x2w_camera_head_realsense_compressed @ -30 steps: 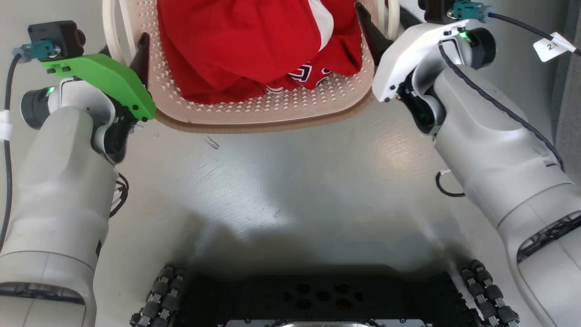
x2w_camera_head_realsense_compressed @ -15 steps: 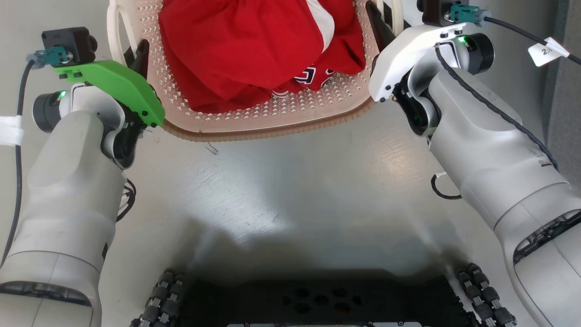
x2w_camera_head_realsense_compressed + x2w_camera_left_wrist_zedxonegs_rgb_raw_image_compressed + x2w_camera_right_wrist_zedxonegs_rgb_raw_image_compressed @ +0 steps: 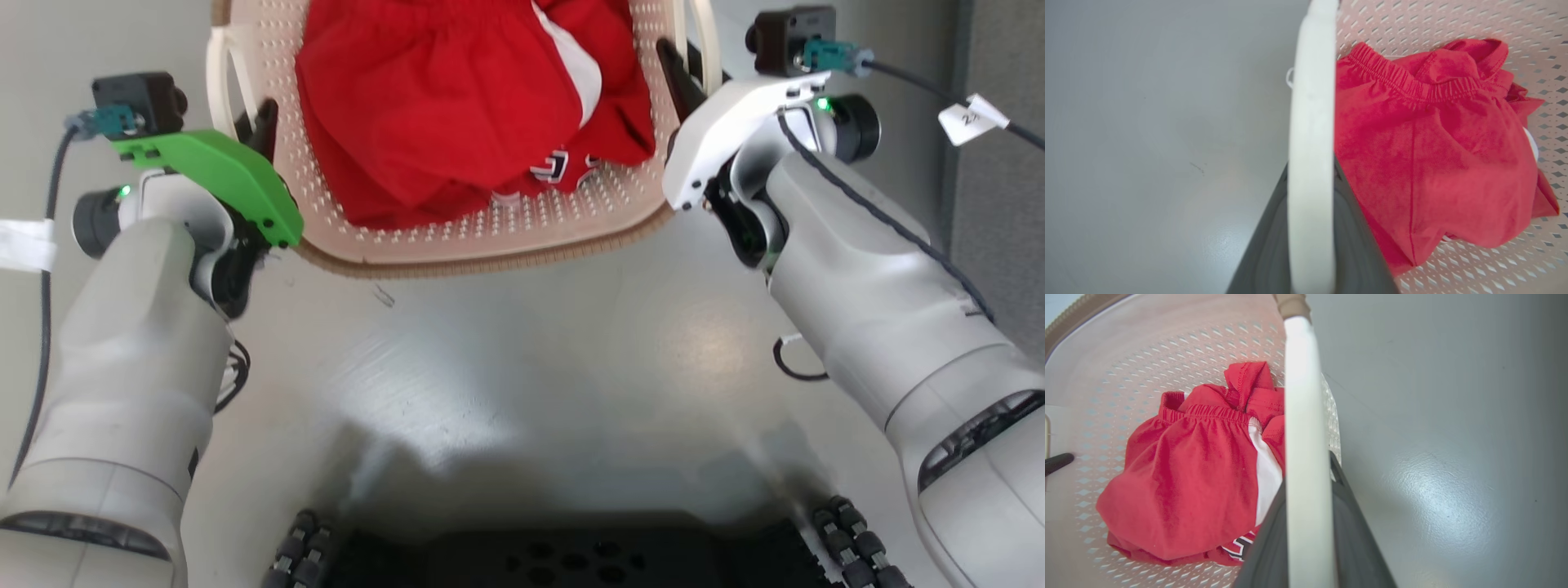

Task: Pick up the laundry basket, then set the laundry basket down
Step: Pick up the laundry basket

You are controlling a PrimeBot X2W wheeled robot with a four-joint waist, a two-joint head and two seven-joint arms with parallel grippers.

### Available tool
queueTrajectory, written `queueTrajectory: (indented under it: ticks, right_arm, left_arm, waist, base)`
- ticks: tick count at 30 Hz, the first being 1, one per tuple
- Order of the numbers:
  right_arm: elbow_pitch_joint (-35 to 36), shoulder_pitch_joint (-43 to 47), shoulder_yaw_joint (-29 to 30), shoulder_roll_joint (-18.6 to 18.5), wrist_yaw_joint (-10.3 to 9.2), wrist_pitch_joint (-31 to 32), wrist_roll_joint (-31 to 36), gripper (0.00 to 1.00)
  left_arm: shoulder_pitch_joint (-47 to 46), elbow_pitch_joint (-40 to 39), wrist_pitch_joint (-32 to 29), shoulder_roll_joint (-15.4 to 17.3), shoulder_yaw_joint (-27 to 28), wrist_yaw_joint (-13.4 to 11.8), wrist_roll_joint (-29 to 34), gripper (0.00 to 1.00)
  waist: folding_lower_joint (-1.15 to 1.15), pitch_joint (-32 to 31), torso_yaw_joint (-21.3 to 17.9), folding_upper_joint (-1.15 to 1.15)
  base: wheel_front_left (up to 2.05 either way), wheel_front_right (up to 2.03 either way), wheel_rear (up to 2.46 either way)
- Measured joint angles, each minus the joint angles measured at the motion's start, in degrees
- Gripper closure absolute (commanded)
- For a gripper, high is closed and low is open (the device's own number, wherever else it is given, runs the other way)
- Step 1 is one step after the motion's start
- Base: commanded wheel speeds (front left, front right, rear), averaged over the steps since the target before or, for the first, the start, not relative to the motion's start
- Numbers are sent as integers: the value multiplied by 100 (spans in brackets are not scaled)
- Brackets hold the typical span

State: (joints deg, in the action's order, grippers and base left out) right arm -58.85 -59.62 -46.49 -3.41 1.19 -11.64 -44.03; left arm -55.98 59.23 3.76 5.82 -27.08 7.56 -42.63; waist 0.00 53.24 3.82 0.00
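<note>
The laundry basket (image 3: 457, 261) is cream-white with perforated walls and a brown rim, at the top middle of the head view, and holds red clothes (image 3: 457, 106). My left gripper (image 3: 260, 131) is shut on the basket's left white handle (image 3: 1310, 143), which runs upright between its dark fingers (image 3: 1265, 253). On the other side, my right gripper (image 3: 678, 69) is shut on the right white handle (image 3: 1304, 437), with one finger (image 3: 1355, 539) on each side of it. The basket's far end is cut off by the head view's top edge.
Grey glossy floor (image 3: 522, 367) lies under and around the basket. My dark wheeled base (image 3: 571, 555) is at the bottom of the head view. A darker grey panel (image 3: 1004, 204) stands at the far right, with a tagged cable (image 3: 967, 118) in front of it.
The whole head picture has shifted down, so the camera has moved. Both grippers have closed on the handles, and the basket looks slightly smaller and farther away.
</note>
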Motion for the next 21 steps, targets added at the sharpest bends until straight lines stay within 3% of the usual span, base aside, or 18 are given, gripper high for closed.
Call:
queueTrajectory:
  ticks: [21]
  right_arm:
    - [-296,936,-377,59,125,825,-854,100]
  left_arm:
    - [870,268,-586,-81,-528,0,-413,100]
  waist:
    - [0,-1428,-198,0]
  base:
    - [0,0,0]
